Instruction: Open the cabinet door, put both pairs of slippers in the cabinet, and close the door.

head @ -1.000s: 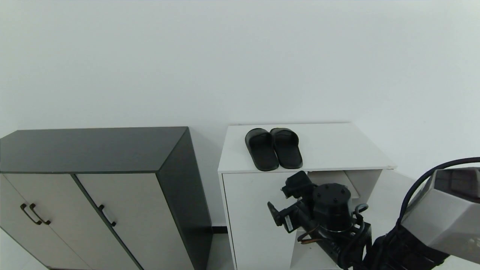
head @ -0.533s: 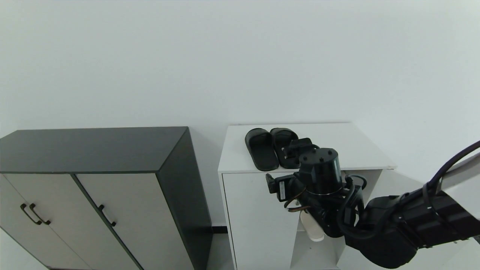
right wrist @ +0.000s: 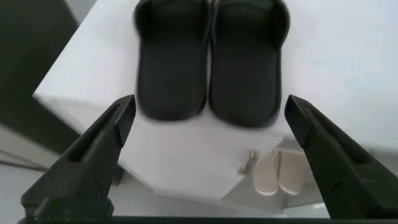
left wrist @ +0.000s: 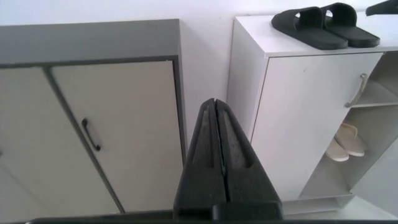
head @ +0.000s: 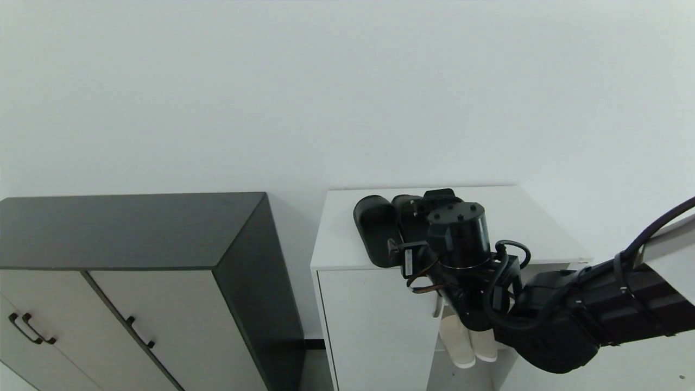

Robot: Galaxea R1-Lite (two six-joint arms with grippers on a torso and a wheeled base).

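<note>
Left gripper clenched, empty. Right gripper spread wide, hovering over black slippers atop the cabinet. Beige slippers shelved inside. Likely halfway: black pair yet to grasp and stow, door to shut.

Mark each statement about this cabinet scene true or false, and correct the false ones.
1. The black slippers lie on top of the white cabinet. True.
2. The right gripper is shut on a black slipper. False: it is open and holds nothing.
3. A pale pair of slippers sits inside the white cabinet. True.
4. The left gripper is open. False: it is shut, holding nothing.
5. The dark-topped cabinet has its doors open. False: they are closed.
</note>
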